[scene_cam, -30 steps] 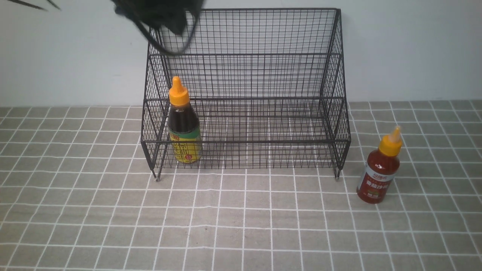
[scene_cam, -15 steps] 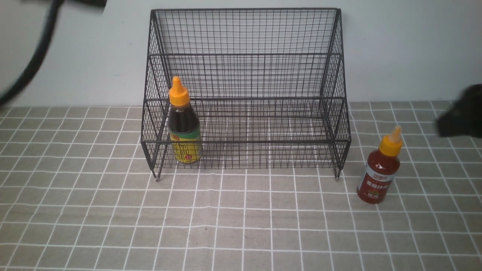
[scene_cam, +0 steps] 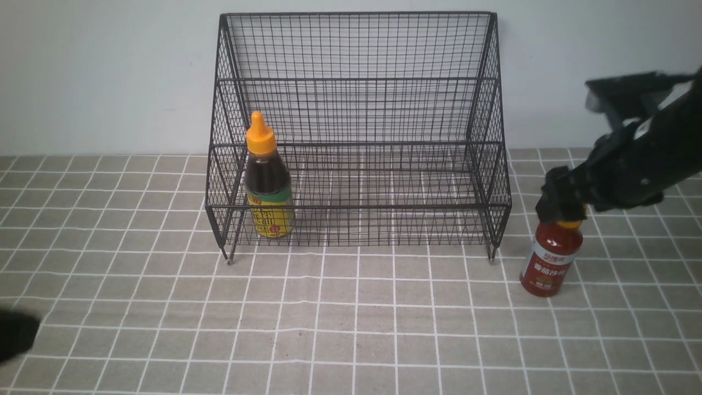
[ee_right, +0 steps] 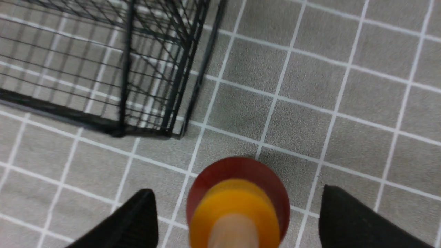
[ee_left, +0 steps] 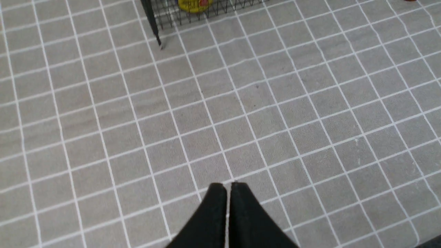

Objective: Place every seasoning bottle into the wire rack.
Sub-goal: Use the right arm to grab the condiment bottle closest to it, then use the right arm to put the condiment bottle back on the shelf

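The black wire rack (scene_cam: 356,109) stands against the wall. The dark brown seasoning bottle (scene_cam: 267,189) stands upright inside its lower tier at the left end; its yellow label also shows in the left wrist view (ee_left: 194,4). The red seasoning bottle (scene_cam: 550,259) stands upright on the cloth just right of the rack. My right gripper (scene_cam: 565,207) is open right above its orange cap. In the right wrist view the jaws of the right gripper (ee_right: 237,194) stand wide on either side of the bottle (ee_right: 237,168), not touching it. My left gripper (ee_left: 227,187) is shut and empty over the cloth.
A grey checked cloth (scene_cam: 351,329) covers the table. The rack's front right corner and foot (ee_right: 165,131) are close to the red bottle. The left arm shows only as a dark blob at the front left edge (scene_cam: 13,336). A white wall stands behind the rack.
The left arm has swung away from the rack's top left and down to the front left edge. The right arm has come in from the right to sit over the red bottle's cap.
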